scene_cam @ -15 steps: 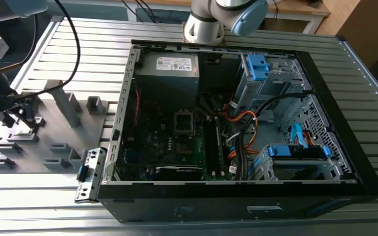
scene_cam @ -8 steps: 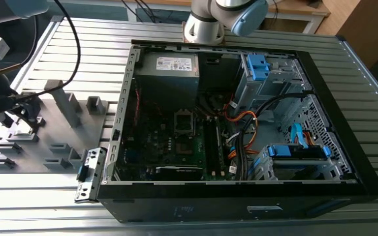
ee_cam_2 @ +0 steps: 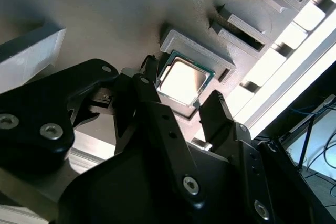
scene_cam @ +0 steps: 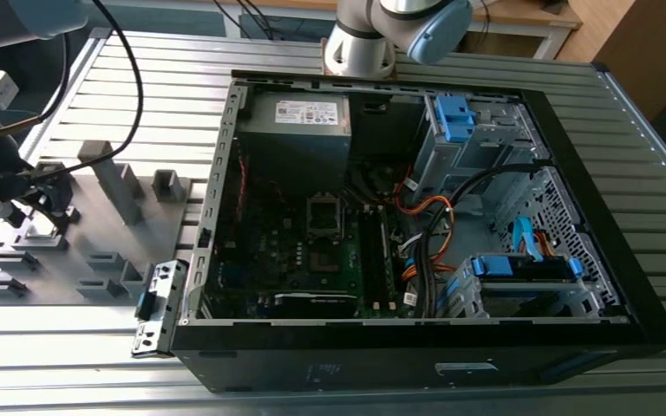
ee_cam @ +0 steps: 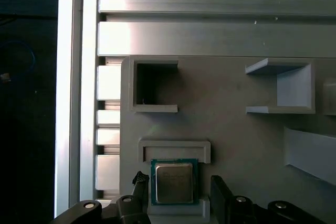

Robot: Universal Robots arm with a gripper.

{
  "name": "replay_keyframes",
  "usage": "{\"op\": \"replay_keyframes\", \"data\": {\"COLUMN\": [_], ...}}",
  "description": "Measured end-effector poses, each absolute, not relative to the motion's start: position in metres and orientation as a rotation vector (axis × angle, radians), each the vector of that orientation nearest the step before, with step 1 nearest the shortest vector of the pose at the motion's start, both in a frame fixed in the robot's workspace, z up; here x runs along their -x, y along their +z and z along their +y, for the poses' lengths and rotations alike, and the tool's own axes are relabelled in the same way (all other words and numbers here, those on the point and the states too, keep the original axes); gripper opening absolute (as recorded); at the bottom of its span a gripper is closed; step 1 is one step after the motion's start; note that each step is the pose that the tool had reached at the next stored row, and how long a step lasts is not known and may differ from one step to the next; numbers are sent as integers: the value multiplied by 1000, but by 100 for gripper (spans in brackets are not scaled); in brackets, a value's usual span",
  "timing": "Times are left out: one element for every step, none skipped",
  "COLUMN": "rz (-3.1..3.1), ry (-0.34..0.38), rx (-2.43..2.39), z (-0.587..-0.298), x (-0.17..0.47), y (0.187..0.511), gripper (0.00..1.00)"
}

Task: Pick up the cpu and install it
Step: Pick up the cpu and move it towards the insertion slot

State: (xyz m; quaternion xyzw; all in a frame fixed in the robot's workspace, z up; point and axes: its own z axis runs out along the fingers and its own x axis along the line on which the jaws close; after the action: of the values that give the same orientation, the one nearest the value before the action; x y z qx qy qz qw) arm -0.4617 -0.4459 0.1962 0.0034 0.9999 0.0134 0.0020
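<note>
Surface: slatted aluminium table (scene_cam: 67, 347), grey fixture plate (ee_cam: 236, 129).
Chip: cpu (ee_cam: 172, 183) seated in plate pocket.
Pincer: gripper (ee_cam_2: 181, 92) spread, flanking cpu.
Room: wooden furniture (scene_cam: 645, 43) behind.

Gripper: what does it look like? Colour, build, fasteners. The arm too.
The gripper is matt black throughout: two angular fingers carried on pivoting link plates, with silver screw heads at the joints. In the exterior view the arm is a silver-grey tube with a pale blue joint cap, and a black cable hangs at that view's left.
</note>
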Motion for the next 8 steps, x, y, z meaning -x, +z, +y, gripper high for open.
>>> {"op": "replay_keyframes", "data": {"rz": [3137, 3137, 3137, 3137, 3137, 3137, 3137, 3137], "ry": [42, 42, 42, 42, 42, 41, 42, 42], "rx": [-11, -10, -8, -6, -4, -4, -3, -1], "z": [-446, -446, -446, -446, -446, -446, -446, -446], "x": [462, 462, 462, 462, 462, 462, 462, 462], "y": [196, 196, 196, 195, 195, 195, 195, 195], "gripper": [59, 59, 59, 59, 59, 59, 59, 59]}}
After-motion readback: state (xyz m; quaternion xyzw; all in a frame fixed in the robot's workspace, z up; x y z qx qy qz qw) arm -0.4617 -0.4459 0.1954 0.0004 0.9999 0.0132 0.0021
